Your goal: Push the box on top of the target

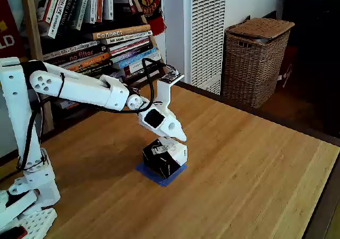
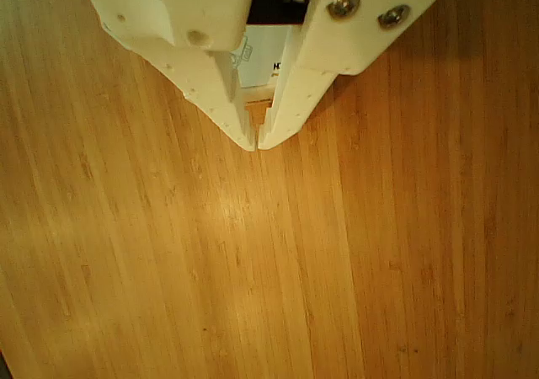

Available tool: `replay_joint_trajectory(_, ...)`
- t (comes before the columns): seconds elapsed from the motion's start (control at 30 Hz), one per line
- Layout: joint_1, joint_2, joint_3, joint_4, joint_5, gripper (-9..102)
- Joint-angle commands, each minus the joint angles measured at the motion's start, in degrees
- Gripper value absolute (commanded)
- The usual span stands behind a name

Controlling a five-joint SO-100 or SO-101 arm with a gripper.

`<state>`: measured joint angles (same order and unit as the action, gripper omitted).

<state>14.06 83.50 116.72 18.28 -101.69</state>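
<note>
In the fixed view the box (image 1: pixel 164 156), black-sided with a white printed top, sits on the target (image 1: pixel 159 176). Only the near edges and a corner of the blue tape show from under it. My gripper (image 1: pixel 180 138) hangs low beside the box at its far right side, fingers pointing down and right; I cannot tell whether it touches. From the other view the two white fingers (image 2: pixel 295 93) meet at their tips, so the gripper (image 2: pixel 257 143) is shut. A patch of the box's white top (image 2: pixel 263 59) shows through the gap higher up.
A wicker basket (image 1: pixel 256 58) stands on the floor beyond the table's far edge. A bookshelf (image 1: pixel 106 42) and a white grille unit (image 1: pixel 204 32) lie behind. The arm's base (image 1: pixel 26 196) is at the left. Bare wooden tabletop (image 1: pixel 249 170) stretches right of the box.
</note>
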Motion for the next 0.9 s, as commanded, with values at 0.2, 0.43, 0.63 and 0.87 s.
replay_joint_trajectory(0.2,1.32,3.34,0.44,0.44,-1.14,0)
replay_joint_trajectory(0.43,1.49,3.34,1.49,0.00,-1.58,0)
replay_joint_trajectory(0.63,1.23,3.16,1.76,0.44,-1.32,0)
replay_joint_trajectory(0.87,1.14,3.16,1.85,0.97,-1.41,0)
